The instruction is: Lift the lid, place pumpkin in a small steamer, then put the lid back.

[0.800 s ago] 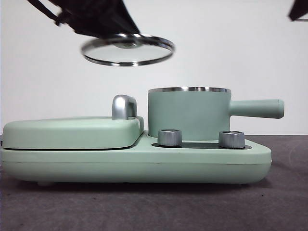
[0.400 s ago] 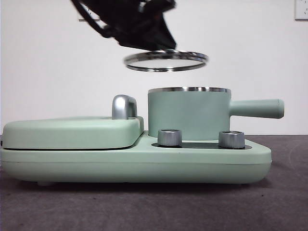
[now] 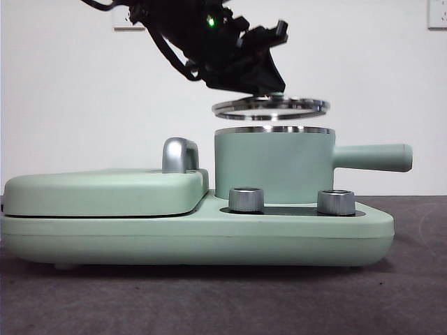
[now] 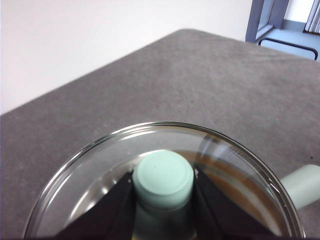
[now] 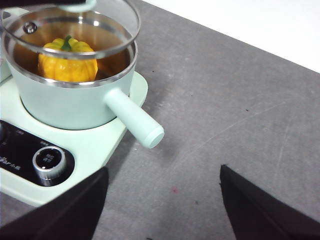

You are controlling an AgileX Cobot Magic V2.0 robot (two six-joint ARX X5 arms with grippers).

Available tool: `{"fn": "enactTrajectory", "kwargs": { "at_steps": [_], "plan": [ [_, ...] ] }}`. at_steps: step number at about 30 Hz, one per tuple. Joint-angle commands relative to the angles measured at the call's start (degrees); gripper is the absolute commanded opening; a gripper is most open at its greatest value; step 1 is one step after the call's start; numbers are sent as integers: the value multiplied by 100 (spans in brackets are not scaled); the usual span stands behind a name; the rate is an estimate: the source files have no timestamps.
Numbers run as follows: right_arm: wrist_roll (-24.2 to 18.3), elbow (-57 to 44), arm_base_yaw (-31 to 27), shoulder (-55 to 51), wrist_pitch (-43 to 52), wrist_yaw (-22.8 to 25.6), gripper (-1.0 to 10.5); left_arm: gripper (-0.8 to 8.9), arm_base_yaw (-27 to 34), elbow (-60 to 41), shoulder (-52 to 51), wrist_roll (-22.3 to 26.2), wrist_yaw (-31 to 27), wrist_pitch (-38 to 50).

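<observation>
From my remote station I see the mint-green cooker base point(image 3: 195, 237) spanning the grey table point(image 3: 223, 300), its flat rectangular cover point(image 3: 105, 192) on one side and two steel dials point(image 3: 246, 199) along the front. On the other side stands the small steamer point(image 3: 274, 167), upright on the base, its long handle point(image 3: 370, 157) pointing away from the flat cover. My left arm reaches in from high on the front view, dark and bulky, slanting down toward the pot, its wrist tilted so that the left gripper point(image 4: 163, 187) points down over the pot's mouth. Its two black jaws are closed narrowly on the mint-green knob point(image 4: 163, 177) of the lid point(image 3: 271, 107), one on either side. The lid hangs just above the steamer's steel rim, nearly level and not touching it, roughly centred over the pot. In the right wrist view the pumpkin point(image 5: 67, 62) rests inside the steamer, stem up, seen partly through the glass. My right gripper point(image 5: 162, 200) waits well off beside the handle, over bare table, jaws spread wide and holding nothing.
</observation>
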Motion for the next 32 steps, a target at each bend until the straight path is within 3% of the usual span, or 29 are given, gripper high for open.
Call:
{"fn": "enactTrajectory", "kwargs": {
  "at_steps": [1, 32],
  "plan": [
    [103, 17, 42, 20, 44, 127, 345, 15, -70, 192, 76, 35, 15, 205],
    [203, 17, 42, 24, 24, 262, 345, 15, -157, 92, 197, 127, -15, 424]
  ]
}}
